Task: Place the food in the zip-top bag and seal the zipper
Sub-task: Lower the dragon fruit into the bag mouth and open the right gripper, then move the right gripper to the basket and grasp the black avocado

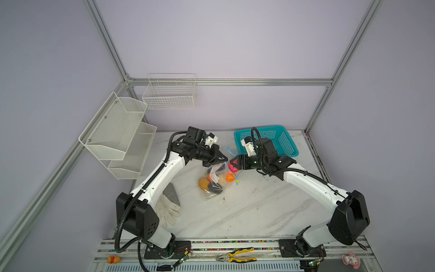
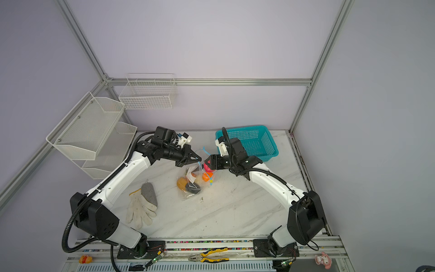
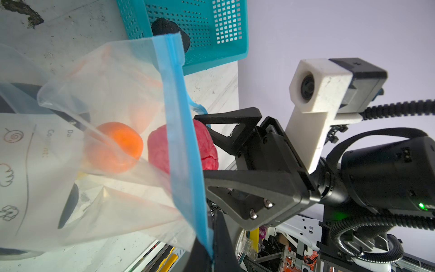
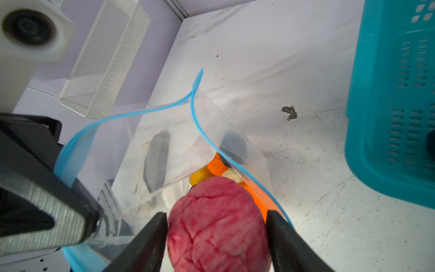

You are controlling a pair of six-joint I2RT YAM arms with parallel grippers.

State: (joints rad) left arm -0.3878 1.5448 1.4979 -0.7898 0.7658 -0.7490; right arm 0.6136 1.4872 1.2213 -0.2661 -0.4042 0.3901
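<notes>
The zip-top bag (image 1: 213, 186) (image 2: 191, 186) hangs mouth-up over the table centre, holding orange (image 3: 117, 146), yellow-orange (image 1: 203, 183), cream and dark food. My left gripper (image 1: 226, 158) (image 3: 211, 256) is shut on the light-blue zipper (image 3: 179, 117) (image 4: 204, 134) and holds that side of the mouth up. The slider tab (image 1: 237, 181) dangles at the bag's right. My right gripper (image 1: 231, 162) (image 4: 216, 235) is at the open mouth, its jaws parted around a slightly blurred pink food (image 4: 216, 226) (image 2: 207, 167). A dark lump (image 3: 164, 26) lies in the basket.
The teal basket (image 1: 284, 141) stands behind my right arm. A white glove (image 1: 167, 209) and a grey cloth (image 1: 171, 193) lie by my left arm. White wire racks (image 1: 117, 131) hang on the left wall. Pliers (image 1: 235, 256), a small figure (image 1: 113, 259) and a pink doll (image 1: 350, 260) lie on the front rail.
</notes>
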